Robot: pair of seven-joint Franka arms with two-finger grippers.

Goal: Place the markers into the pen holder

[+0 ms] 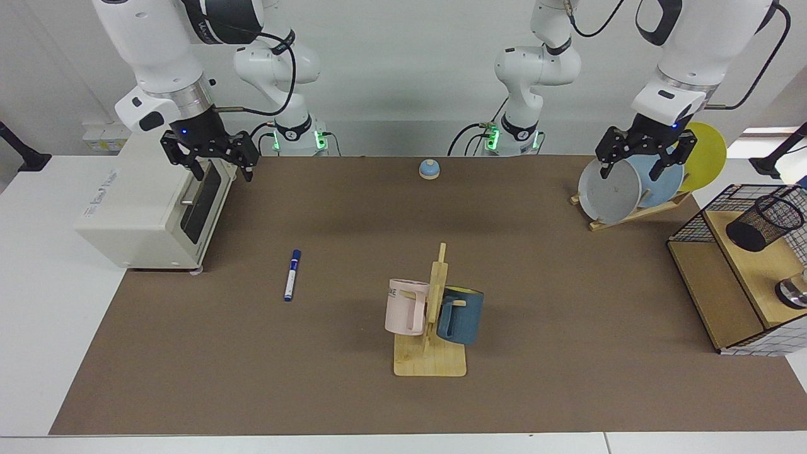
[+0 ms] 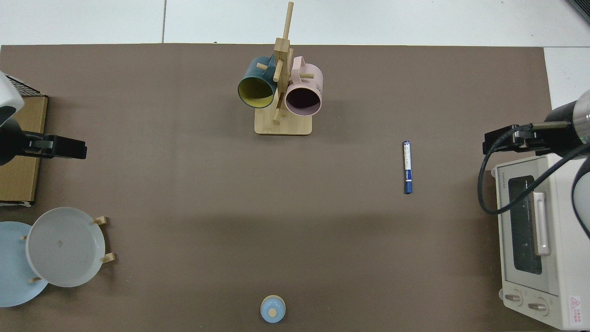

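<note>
The marker, white with a dark blue cap, lies flat on the brown mat, away from both arms. The pen holder, a black mesh cup, sits tilted on a wooden shelf at the table's edge; the top view does not show it. My right gripper hangs open and empty above the toaster oven, off to the side of the marker. At the other end, my left gripper hangs open and empty near the shelf, up and to the side of the pen holder.
A white toaster oven stands near the marker. A wooden mug rack with a pink and a blue mug is mid-table. Plates lean in a rack. A wire-grid basket frame surrounds the shelf. A small bell sits between the bases.
</note>
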